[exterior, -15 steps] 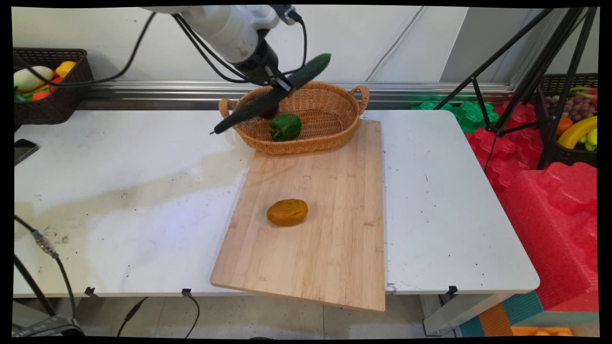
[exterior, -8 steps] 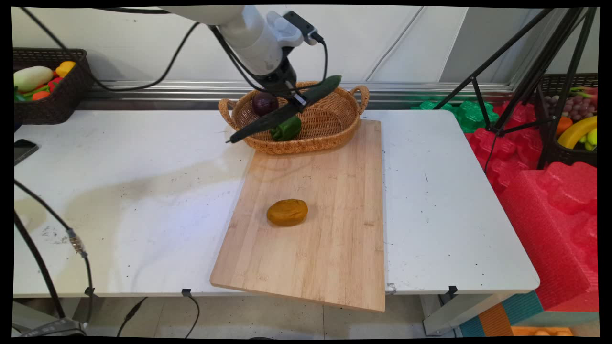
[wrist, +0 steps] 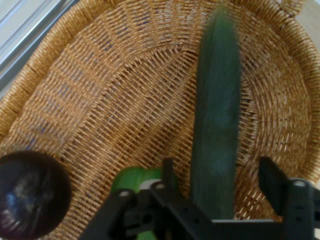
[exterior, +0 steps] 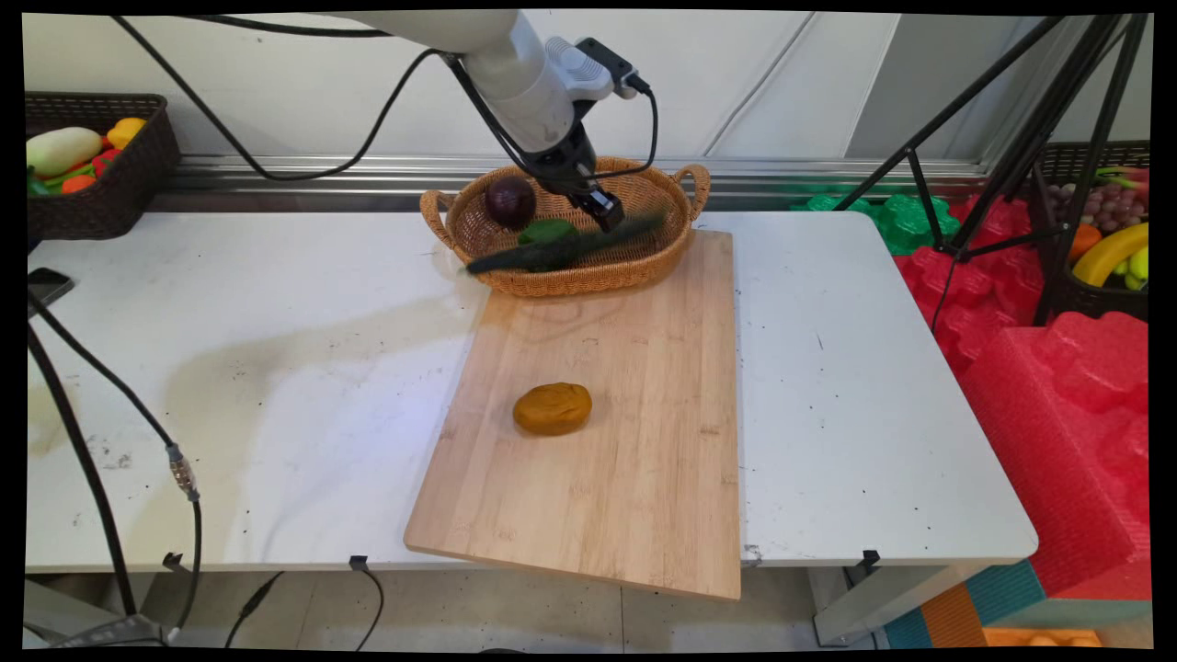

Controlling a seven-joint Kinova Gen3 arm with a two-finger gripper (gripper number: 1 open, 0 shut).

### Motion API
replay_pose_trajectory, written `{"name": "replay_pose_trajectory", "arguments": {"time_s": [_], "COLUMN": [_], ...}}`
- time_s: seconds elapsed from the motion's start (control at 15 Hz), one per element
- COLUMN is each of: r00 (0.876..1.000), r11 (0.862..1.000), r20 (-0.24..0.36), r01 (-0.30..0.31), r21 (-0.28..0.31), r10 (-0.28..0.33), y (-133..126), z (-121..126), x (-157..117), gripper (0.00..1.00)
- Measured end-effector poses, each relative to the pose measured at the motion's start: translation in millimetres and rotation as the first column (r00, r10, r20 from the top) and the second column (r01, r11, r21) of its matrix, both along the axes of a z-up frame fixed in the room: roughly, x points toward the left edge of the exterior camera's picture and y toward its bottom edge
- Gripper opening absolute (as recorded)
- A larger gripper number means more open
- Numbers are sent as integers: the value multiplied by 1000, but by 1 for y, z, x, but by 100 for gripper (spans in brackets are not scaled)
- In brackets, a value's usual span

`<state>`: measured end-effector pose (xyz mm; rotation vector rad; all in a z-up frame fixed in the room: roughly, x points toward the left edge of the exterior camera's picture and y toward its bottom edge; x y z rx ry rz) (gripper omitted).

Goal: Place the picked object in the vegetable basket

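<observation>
Across the white table [exterior: 276, 368], scuffed and stained towards its left side, a bamboo cutting board [exterior: 625, 441] lies from the far edge to overhang the near edge, with a brown potato-like piece [exterior: 553, 408] resting near its middle. Along the far edge stands a wicker basket [exterior: 680, 188] with two handles, its near side on the board's far end. Behind runs a white wall with a metal rail; a dark basket of toy produce [exterior: 83, 156] sits at the far left corner, and red foam blocks [exterior: 1057, 386] and a black tripod [exterior: 1011, 138] stand off the right edge.

The cucumber [wrist: 217, 110] is long, dark green and smooth. It lies low across the wicker basket, beside a green pepper [exterior: 544, 231] and a dark purple onion [exterior: 510, 202]. The gripper [wrist: 215, 192] stands spread, one finger on each side of the cucumber with a gap on the right.

Half a second ago the cucumber was clamped and tilted above the rim; now it has dropped inside, nearly level, and the arm has moved further right over the basket.
</observation>
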<state>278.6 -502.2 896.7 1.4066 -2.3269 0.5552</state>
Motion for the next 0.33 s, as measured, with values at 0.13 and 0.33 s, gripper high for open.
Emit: {"name": "replay_pose_trajectory", "arguments": {"time_s": [0.13, 0.33], "r00": [1000, 1000], "r11": [1000, 1000], "r20": [-4, -6], "r01": [2, 9], "r21": [6, 7], "r10": [-2, -9], "y": [-3, -7], "z": [-2, -2], "x": [-3, -7], "gripper": [100, 100]}}
